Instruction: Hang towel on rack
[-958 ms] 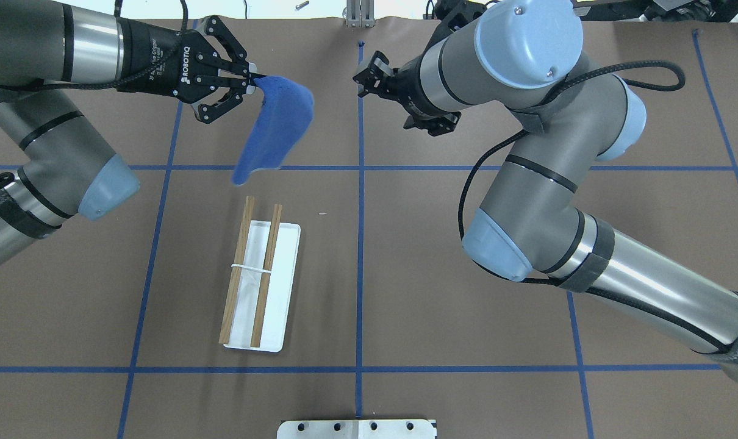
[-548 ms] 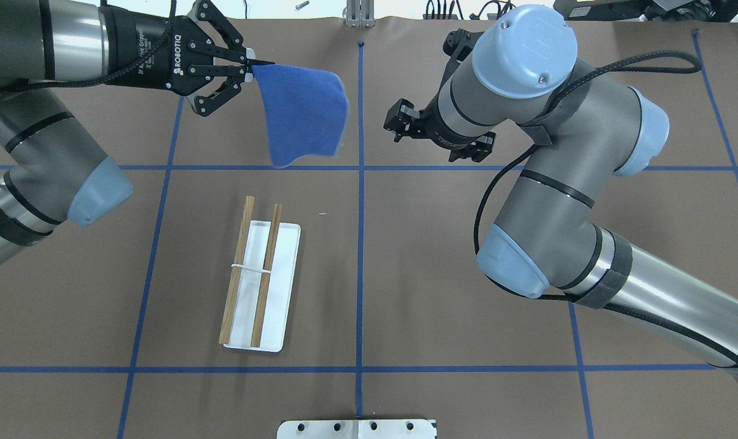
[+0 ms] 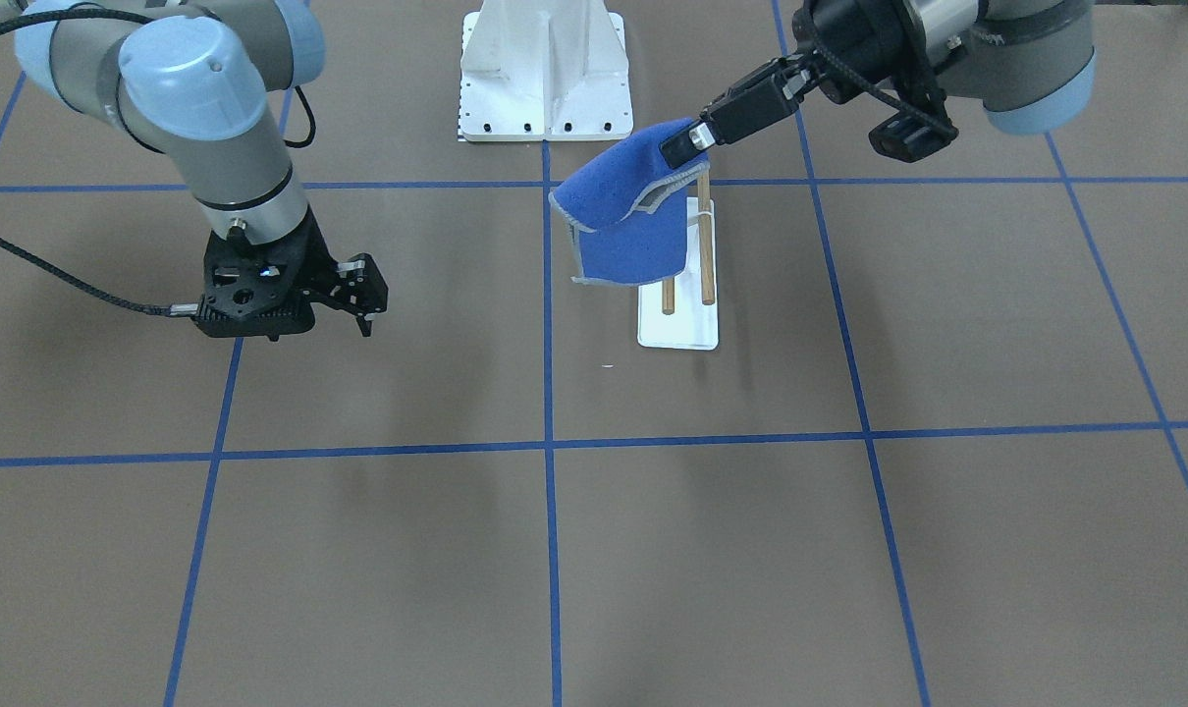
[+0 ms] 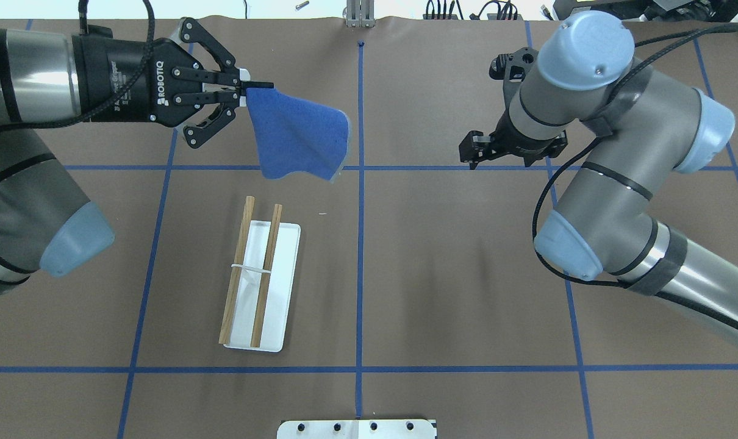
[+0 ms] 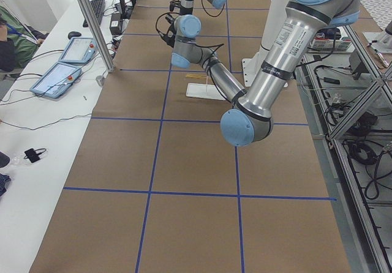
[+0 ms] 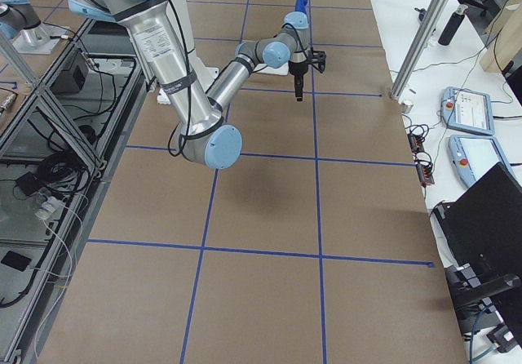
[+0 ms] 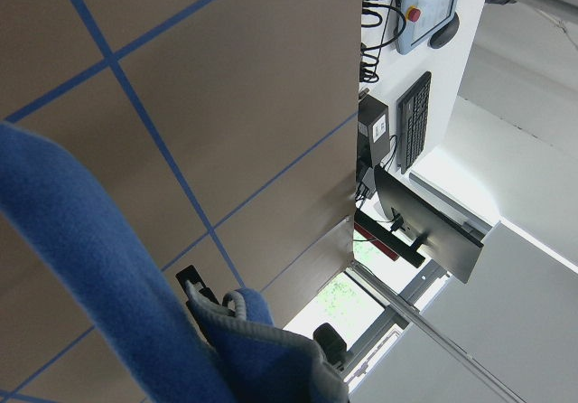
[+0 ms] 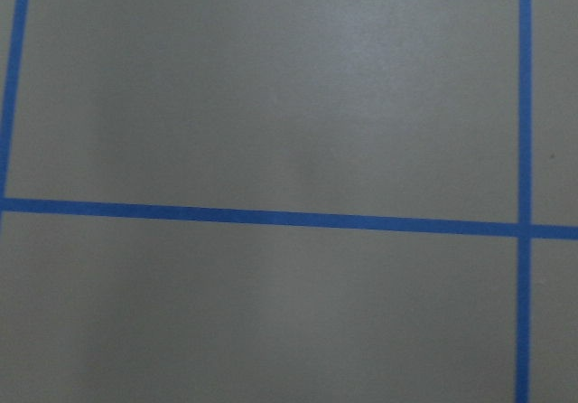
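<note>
Your left gripper [image 4: 250,90] pinches one corner of the soft, light towel [image 4: 299,137], which droops below it; hold there.

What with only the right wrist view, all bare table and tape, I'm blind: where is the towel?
Observer: The left gripper pinches the towel by one corner, and it hangs in the air.
Operator: Is it on the rack?
Observer: No. Nothing lies on the rack. In the overhead view the towel hangs beyond its far end.
</note>
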